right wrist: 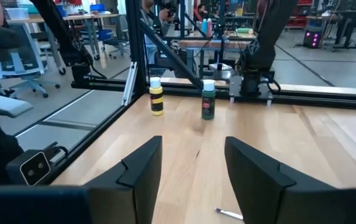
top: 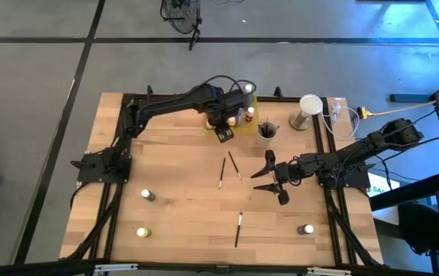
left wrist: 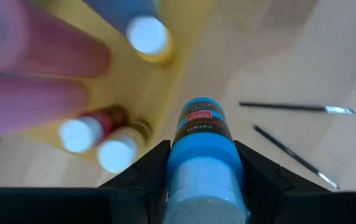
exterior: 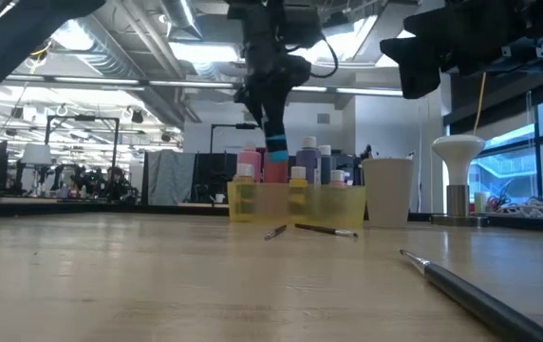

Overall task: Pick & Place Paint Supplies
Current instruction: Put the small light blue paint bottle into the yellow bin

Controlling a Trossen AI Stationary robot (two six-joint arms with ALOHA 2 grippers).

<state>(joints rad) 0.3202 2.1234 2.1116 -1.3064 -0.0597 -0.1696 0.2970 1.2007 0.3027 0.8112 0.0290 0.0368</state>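
Overhead looks down — low view level (both share tray [top: 239,107]).

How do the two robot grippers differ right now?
The left gripper is shut on a blue paint bottle, held over the edge of the yellow tray at the table's far side; the right gripper is open and empty. The left one sits above the tray, the right one over bare wood mid-table, near the loose paintbrushes. Both are dark, two-fingered.

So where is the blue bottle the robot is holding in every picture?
High view: hidden under the left gripper by the yellow tray.
Low view: blue bottle hanging above the tray.
Left wrist view: bottom centre, between the fingers.
Right wrist view: not there.
Shared landmark: the yellow tray.
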